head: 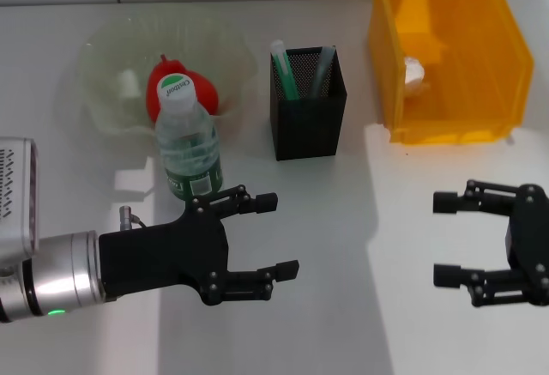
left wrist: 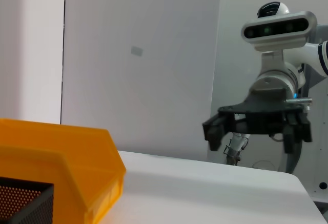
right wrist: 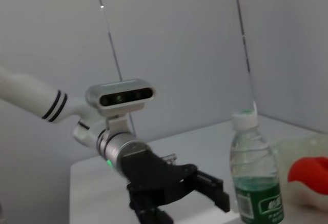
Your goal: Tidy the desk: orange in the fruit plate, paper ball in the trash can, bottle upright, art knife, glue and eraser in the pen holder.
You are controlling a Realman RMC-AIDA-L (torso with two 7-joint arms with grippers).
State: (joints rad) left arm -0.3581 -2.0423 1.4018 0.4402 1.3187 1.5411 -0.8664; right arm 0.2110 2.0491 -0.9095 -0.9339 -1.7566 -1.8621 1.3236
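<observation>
The white counter (head: 343,323) carries everything. Largest on it is the yellow trash can (head: 446,57) at about 1 o'clock in the head view, with the white paper ball (head: 415,71) lying inside it. At about 11 o'clock sits the pale-green fruit plate (head: 111,57) with the orange (head: 206,90) in it.

The left tool (head: 266,242) hangs low over the counter at about 7 o'clock, its fingers spread wide and holding nothing. The right tool (head: 446,238) hangs at about 4 o'clock, also spread wide and holding nothing, well apart from the trash can above it.

The black mesh pen holder (head: 307,117) stands near 12 o'clock, between plate and trash can, with slim pale items sticking up inside it; what they are cannot be told.

The bottle (head: 187,143) stands upright, white cap on top, just in front of the plate. From the left tool it lies at about 11 o'clock, just beside the upper finger but not between the fingers.
</observation>
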